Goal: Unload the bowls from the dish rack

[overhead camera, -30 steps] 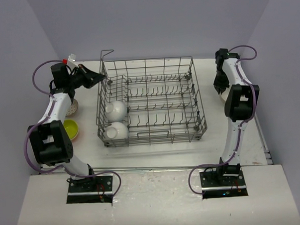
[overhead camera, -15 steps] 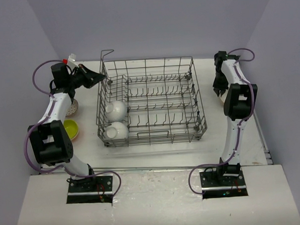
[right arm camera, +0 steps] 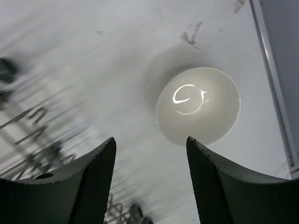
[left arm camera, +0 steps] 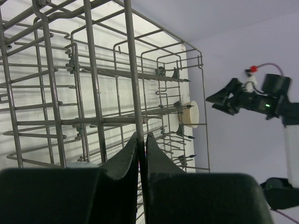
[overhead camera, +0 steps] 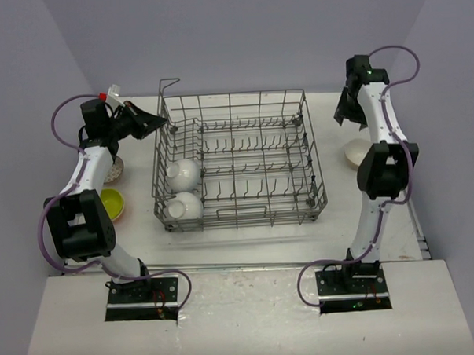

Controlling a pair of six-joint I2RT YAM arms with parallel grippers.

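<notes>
right arm has come up since a second ago: it was low at the right-hand bowl (overhead camera: pixel 356 151) and now stands tall, elbow over that bowl and wrist reaching up and back, with the right gripper (overhead camera: pixel 346 110) high over the table's (overhead camera: pixel 248 240) far right corner, while the left arm has stayed put

counting from the top view, i get one dish rack (overhead camera: pixel 236 166) in the middle of the table and four clear bowls. two white ones sit inside the rack at its left end, the farther bowl (overhead camera: pixel 182 173) and the nearer bowl (overhead camera: pixel 183 205) close together. the right-hand bowl rests upright on the table just right of the rack. a yellow-green bowl (overhead camera: pixel 112 202) lies on the table left of the rack. a pale dish (overhead camera: pixel 115 169) beyond it is partly hidden by the left arm, so i cannot say what it is

on my right wrist feed the fingers are spread wide with nothing between them, and the white bowl shows below, clear of both pads

the left arm bends out and reaches to the rack's far left corner. the left gripper (left arm camera: pixel 141 137) is pinched tight on the top rail of the rack's left wall
</notes>
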